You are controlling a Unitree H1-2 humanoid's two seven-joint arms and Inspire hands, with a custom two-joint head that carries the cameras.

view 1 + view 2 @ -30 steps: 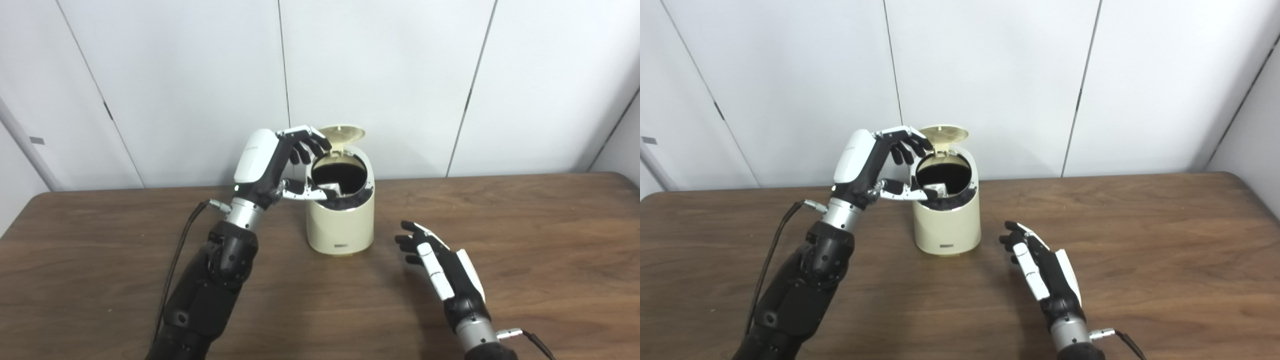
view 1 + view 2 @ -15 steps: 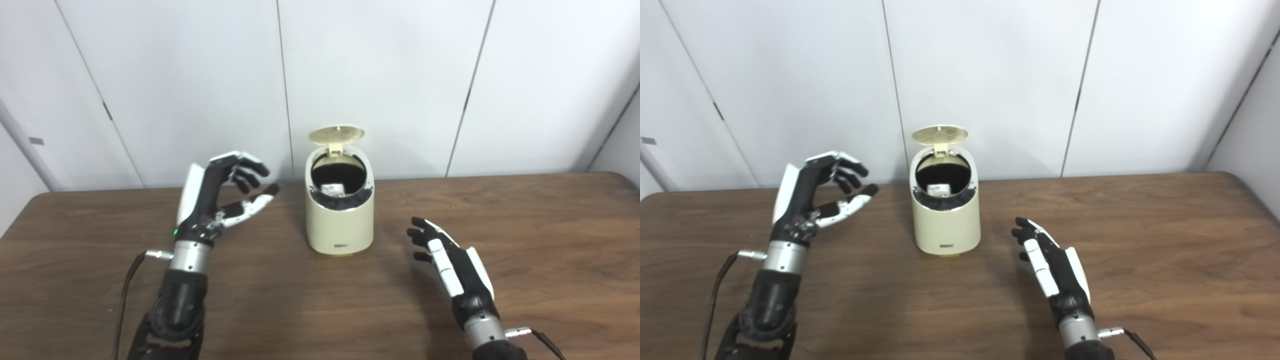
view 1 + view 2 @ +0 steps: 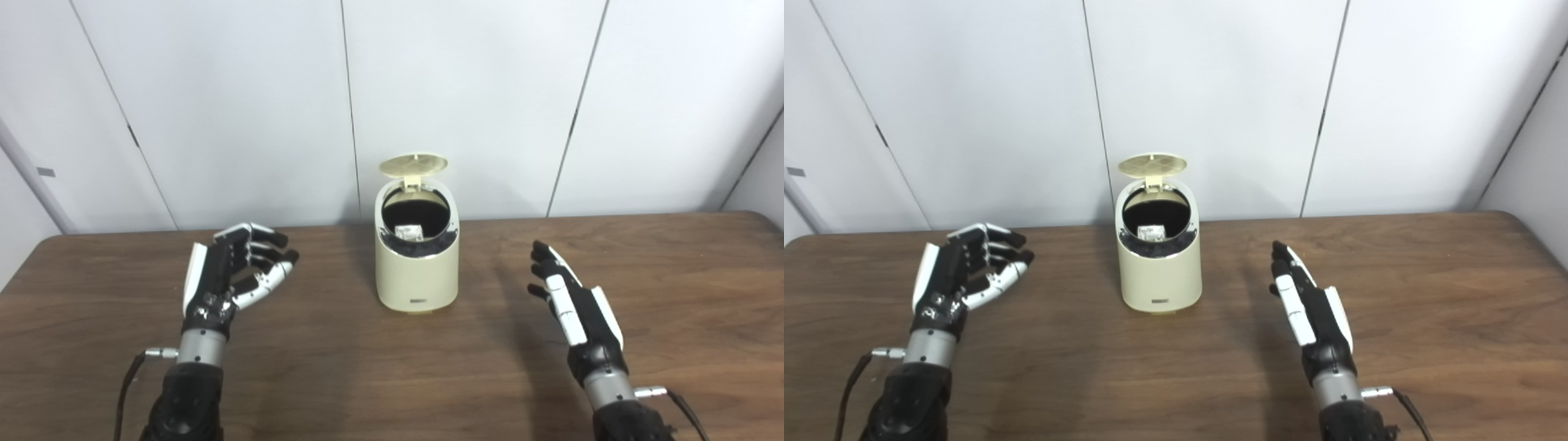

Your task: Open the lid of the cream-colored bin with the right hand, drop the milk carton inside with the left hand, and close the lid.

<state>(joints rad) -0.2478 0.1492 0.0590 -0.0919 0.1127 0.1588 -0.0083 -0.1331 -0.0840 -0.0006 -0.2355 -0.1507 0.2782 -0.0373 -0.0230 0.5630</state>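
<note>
- The cream-colored bin (image 3: 418,263) is seen upright near the middle of the table (image 3: 367,380), well apart from both hands.
- The lid (image 3: 413,165) is tipped up at the back hinge, so the mouth is left exposed.
- The milk carton (image 3: 408,231) is seen inside the bin, just below the rim; the drop step is judged done.
- The left hand (image 3: 229,282) is held off to the bin's left, fingers loosely curled and apart, nothing gripped. It is judged parked clear of the opening.
- The right hand (image 3: 572,303) is held to the bin's right, fingers extended and nearly together, empty. It is judged placed for the lid closing, not yet done.
</note>
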